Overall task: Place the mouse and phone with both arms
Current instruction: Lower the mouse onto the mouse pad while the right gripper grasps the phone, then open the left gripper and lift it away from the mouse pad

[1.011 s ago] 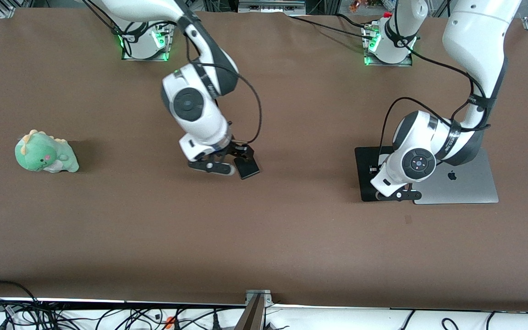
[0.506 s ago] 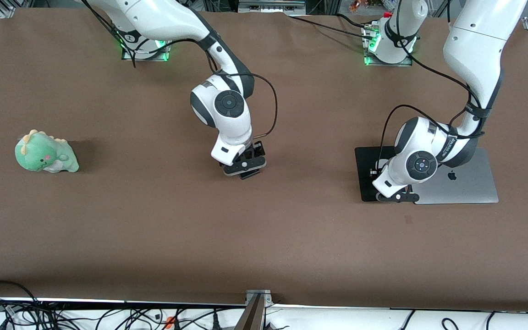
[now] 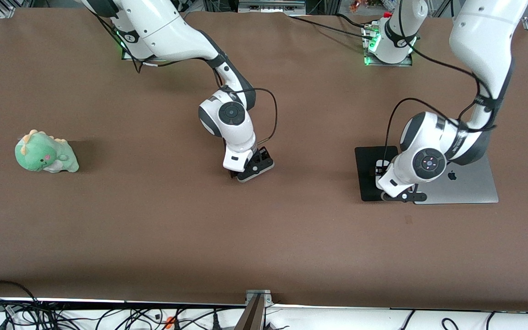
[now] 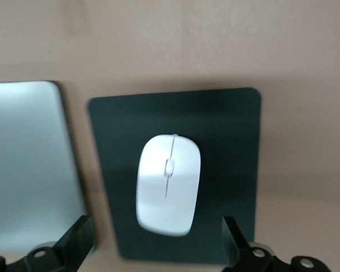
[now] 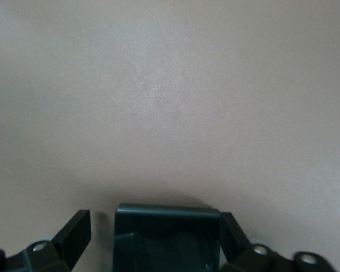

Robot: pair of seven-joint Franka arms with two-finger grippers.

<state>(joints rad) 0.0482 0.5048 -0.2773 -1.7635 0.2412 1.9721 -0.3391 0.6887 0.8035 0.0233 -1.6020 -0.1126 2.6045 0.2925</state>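
The white mouse (image 4: 169, 184) lies flat on the black mouse pad (image 4: 238, 124), free of any grip. My left gripper (image 4: 157, 249) hovers open just above it, and its fingers (image 4: 76, 243) stand wider than the mouse. In the front view this gripper (image 3: 401, 197) is over the pad's edge nearer the camera. The black phone (image 5: 167, 235) lies on the brown table between the open fingers of my right gripper (image 5: 154, 238). One finger (image 5: 73, 235) stands clear of it and the other sits close by its edge. From the front, the right gripper (image 3: 255, 168) covers the phone at mid-table.
A closed silver laptop (image 3: 468, 185) lies beside the mouse pad (image 3: 365, 174) toward the left arm's end. A green plush dinosaur (image 3: 45, 158) sits toward the right arm's end. Cables run along the table edge nearest the camera.
My right arm swung in and turned its wrist, bringing the open gripper down over the phone that lay beside it. My left gripper opened and shifted slightly over the pad.
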